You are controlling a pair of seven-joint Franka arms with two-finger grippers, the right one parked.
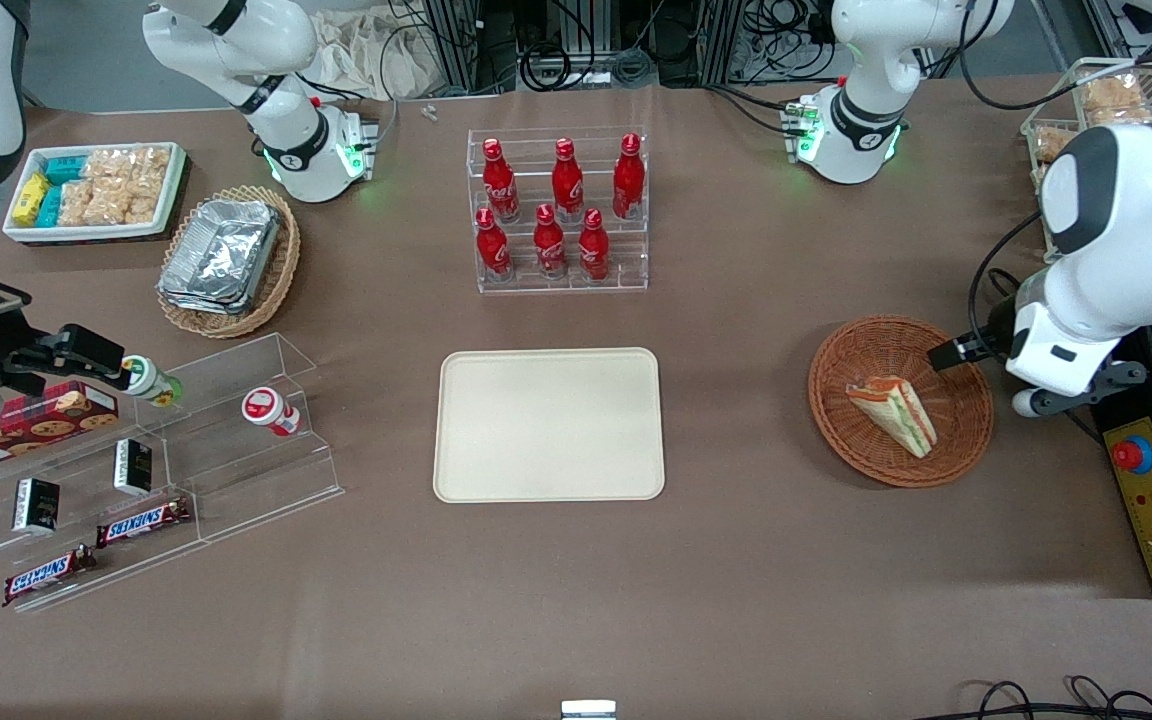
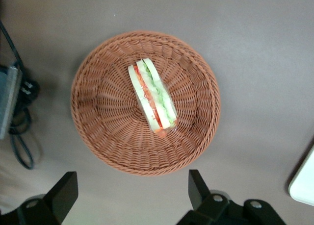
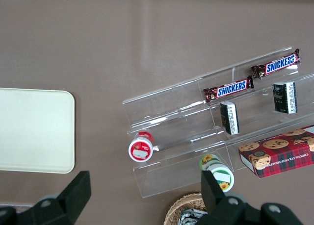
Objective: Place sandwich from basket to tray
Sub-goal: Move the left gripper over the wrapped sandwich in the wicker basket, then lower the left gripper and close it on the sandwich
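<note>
Sandwich (image 1: 894, 412): lies on its side in the basket (image 1: 966, 440), near the middle, filling layers showing; nothing touches it.
Basket: on the brown surface (image 1: 736, 600), toward the working arm's end, well apart from the tray.
Tray (image 1: 549, 424): flat on the surface, mid-table, nearer the front camera than the rack of red bottles (image 1: 558, 212); nothing on it.
End effector (image 2: 132, 195): raised above the basket's rim at the working arm's end, fingers (image 2: 63, 193) spread wide apart, holding nothing, clear of the sandwich.
Parked arm's end: clear stepped shelf (image 1: 226, 430) with snack bars and small bottles.
</note>
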